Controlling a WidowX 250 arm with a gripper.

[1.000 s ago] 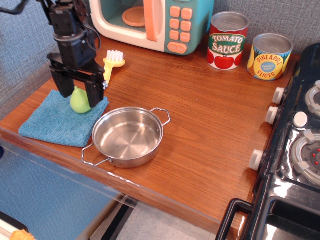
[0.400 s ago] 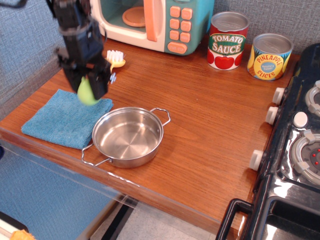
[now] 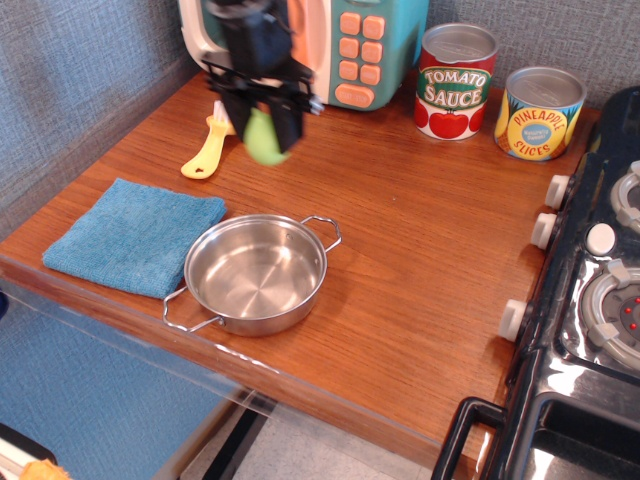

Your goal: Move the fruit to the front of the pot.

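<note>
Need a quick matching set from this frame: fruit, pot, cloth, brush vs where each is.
Things:
1. fruit
2. pot
3. blue cloth
4. yellow brush

Places:
A. lying on the wood left of the gripper
B. flat at the counter's front left corner
C. held in the jaws above the counter
D. on the counter near the front edge, empty, right of the cloth

Pairs: 1-C, 2-D, 3-B, 4-A

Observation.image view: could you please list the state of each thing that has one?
gripper: shut on the fruit, raised off the table
fruit: held in the air between the fingers
pot: upright, empty
blue cloth: lying flat, bare
toy microwave: door shut
tomato sauce can: upright
pineapple can: upright
</note>
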